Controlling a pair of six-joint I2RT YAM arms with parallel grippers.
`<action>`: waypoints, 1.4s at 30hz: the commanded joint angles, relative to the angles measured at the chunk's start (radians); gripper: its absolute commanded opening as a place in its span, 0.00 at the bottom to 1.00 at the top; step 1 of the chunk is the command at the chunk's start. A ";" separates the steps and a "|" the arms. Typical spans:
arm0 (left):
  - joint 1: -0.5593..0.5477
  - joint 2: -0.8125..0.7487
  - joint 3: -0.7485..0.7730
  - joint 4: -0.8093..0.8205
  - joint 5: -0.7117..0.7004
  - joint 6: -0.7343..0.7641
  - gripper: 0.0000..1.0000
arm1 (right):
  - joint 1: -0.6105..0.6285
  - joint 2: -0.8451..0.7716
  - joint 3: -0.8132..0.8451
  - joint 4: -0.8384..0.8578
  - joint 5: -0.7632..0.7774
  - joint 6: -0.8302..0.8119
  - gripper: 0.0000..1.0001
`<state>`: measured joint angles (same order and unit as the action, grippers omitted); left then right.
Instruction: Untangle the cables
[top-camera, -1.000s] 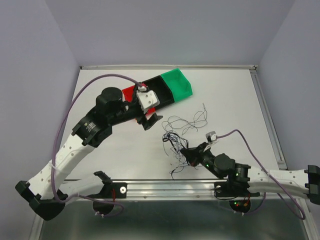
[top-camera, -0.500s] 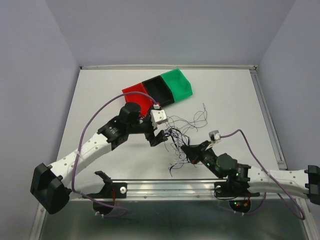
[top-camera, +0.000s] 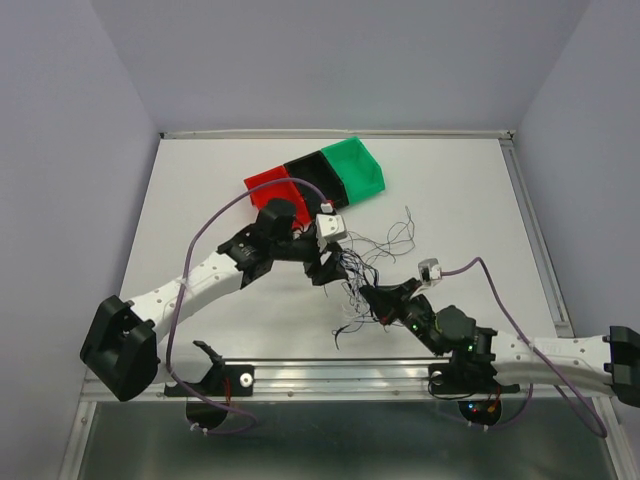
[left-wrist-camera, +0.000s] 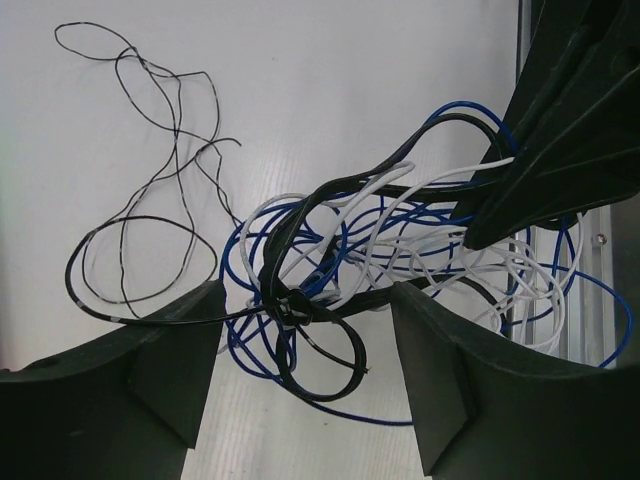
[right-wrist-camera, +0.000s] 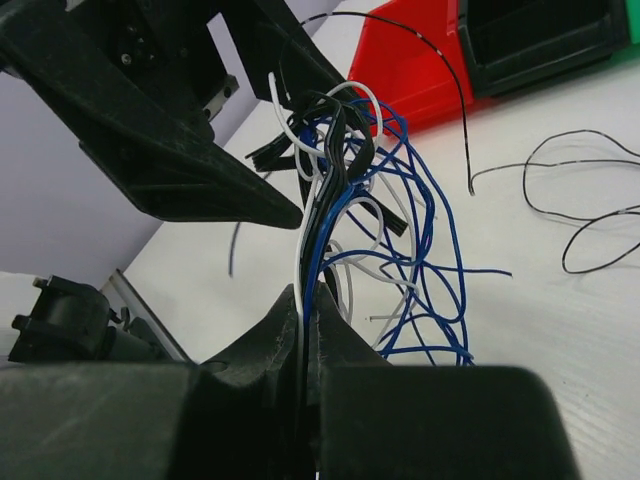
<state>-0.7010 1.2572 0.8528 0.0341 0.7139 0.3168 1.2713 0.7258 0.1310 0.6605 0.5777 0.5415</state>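
Blue, black and white cables (top-camera: 352, 268): a loose, knotted clump of very thin wires is held up off the table (top-camera: 460, 190) by the right gripper, in front of the bin row (top-camera: 315, 176) on the side toward the arm bases. A few black strands curl out on their own in front of the row's green end.
Bin row: red, black and green open bins are joined in a slanted line toward the back of the table.
Left gripper (left-wrist-camera: 305, 300): hangs over the clump in front of the row's black bin. Its fingers are spread wide either side of a tight black knot, with nothing clamped.
Right gripper (right-wrist-camera: 305, 310): sits on the far side of the clump from the bin row. Its fingers are clenched together, pinching a bundle of black, white and blue strands that rises out of them.
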 joint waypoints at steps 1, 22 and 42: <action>-0.005 -0.001 0.031 0.084 0.044 -0.028 0.72 | 0.008 0.020 0.076 0.143 0.021 -0.038 0.01; -0.003 -0.168 -0.060 0.084 -0.776 0.077 0.00 | 0.008 -0.195 0.165 -0.606 0.672 0.193 0.02; 0.109 -0.387 -0.052 0.089 -1.361 0.456 0.00 | 0.008 -0.358 0.256 -1.026 0.774 0.367 0.02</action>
<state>-0.7788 0.9798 0.7910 0.0414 -0.0162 0.6052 1.3079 0.4301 0.3679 -0.0624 0.9859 0.9070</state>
